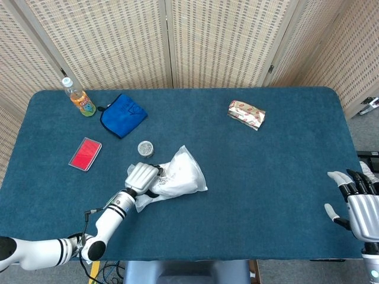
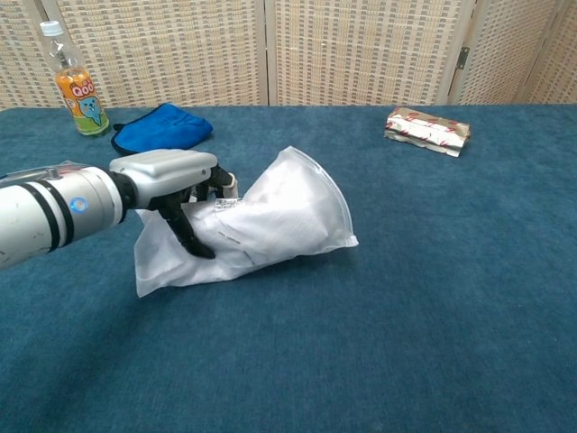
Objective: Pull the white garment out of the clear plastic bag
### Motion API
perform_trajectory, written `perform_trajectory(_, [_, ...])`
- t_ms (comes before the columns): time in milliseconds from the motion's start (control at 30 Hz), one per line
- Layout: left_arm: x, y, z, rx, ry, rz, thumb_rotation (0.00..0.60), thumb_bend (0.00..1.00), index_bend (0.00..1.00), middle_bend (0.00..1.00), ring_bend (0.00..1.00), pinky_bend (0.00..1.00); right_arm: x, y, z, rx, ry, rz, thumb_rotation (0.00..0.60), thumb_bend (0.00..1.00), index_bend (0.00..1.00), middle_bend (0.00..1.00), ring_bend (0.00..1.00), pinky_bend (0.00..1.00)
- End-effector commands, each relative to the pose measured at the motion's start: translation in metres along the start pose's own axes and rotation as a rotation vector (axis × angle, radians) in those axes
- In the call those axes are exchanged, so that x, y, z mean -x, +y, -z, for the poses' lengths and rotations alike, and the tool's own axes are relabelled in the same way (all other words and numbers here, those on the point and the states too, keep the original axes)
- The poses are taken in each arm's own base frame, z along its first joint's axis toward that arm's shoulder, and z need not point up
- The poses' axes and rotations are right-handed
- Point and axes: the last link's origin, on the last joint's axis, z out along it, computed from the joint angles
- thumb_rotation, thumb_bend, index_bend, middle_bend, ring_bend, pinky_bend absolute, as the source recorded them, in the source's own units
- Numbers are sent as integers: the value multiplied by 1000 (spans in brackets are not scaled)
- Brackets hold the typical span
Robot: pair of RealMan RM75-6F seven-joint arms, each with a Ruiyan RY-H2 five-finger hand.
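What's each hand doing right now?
Left hand: gripping the clear plastic bag near its left end, bag tilted up.
Right hand: open, holding nothing, at the table's right edge.

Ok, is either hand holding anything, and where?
The left hand grips the plastic bag at its left end; the right hand holds nothing.

Clear plastic bag (image 2: 270, 221): soft, translucent, filled with the folded white garment (image 1: 177, 175), which remains fully inside. The bag lies on the blue tabletop (image 1: 266, 171), left of centre and toward the near edge. Its far sealed end is lifted and tilted upward; the near end rests bunched on the surface. A small printed label shows on its upper face.
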Motion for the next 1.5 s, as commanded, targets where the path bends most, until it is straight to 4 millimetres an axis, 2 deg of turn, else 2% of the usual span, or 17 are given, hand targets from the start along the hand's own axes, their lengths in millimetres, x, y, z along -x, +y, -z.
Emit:
perform_trajectory(33, [4, -15, 8, 48, 30, 9, 600, 177, 482, 494, 498, 542, 0, -3, -1, -14, -5, 5, 600, 258, 201, 231, 110, 145])
perform_trajectory(267, [-1, -29, 20, 154, 109, 54, 600, 228, 513, 552, 547, 609, 2, -13, -6, -68, -15, 8, 600, 273, 211, 231, 110, 145])
perform_trajectory(467, [-16, -33, 27, 261, 166, 128, 600, 231, 524, 568, 555, 618, 4, -27, -15, -168, -8, 17, 600, 281, 286, 248, 110, 145])
perform_trajectory(767, [-42, -18, 39, 401, 220, 274, 600, 231, 516, 568, 555, 618, 14, -51, -34, -327, -10, 33, 600, 281, 326, 261, 110, 145])
perform_trajectory(867, [-48, -10, 43, 436, 222, 310, 600, 232, 515, 568, 555, 618, 18, -62, -40, -390, 8, 44, 600, 281, 338, 226, 110, 145])
perform_trajectory(1100, [-55, 6, 50, 483, 227, 318, 600, 231, 513, 568, 555, 618, 27, -86, -56, -484, 46, 13, 600, 278, 356, 203, 110, 145])
perform_trajectory(1500, [-58, 18, 49, 478, 227, 305, 600, 232, 512, 568, 555, 618, 38, -119, -75, -556, 82, -46, 600, 272, 356, 202, 110, 145])
